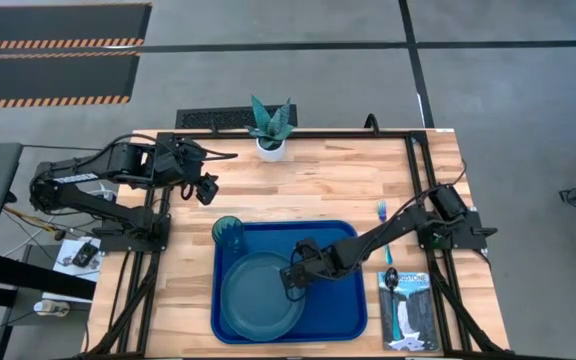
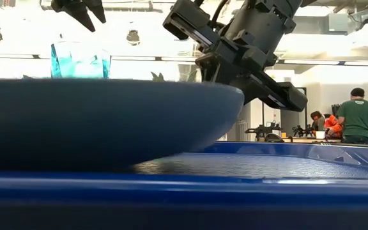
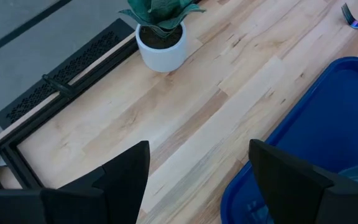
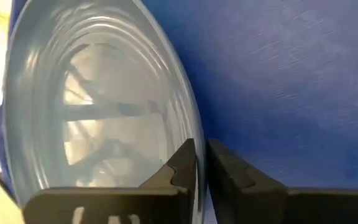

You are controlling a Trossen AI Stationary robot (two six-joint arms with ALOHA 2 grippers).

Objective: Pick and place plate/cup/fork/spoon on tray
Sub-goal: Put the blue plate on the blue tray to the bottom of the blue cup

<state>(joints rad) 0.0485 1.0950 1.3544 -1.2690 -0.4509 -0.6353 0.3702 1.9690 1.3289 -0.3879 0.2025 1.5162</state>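
Note:
The dark teal plate (image 1: 256,298) lies in the blue tray (image 1: 340,238), in its left half. The ribbed teal cup (image 1: 228,232) stands upright at the tray's far left corner. On the wood to the right of the tray lies the fork (image 1: 382,212) and, nearer, on the waterfall-photo booklet, the spoon (image 1: 391,277). My right gripper (image 4: 202,155) slants down at the plate's right rim with a narrow gap between its fingertips; one finger is over the plate's inside and one is over the tray. My left gripper (image 1: 206,190) hangs open above the table, left of the plant. My right gripper's fingers (image 4: 182,163) stand on either side of the plate's right rim (image 4: 196,134), slanting down from the table's right. The plate lies flat on the tray. Whether the fingers touch the rim I cannot tell.
A white pot with a spiky plant (image 1: 270,146) stands at the far edge. A waterfall-photo booklet (image 1: 409,312) lies right of the tray near the front. Black frame rails (image 1: 418,170) run along the table's sides. People stand in the room beyond (image 2: 356,118).

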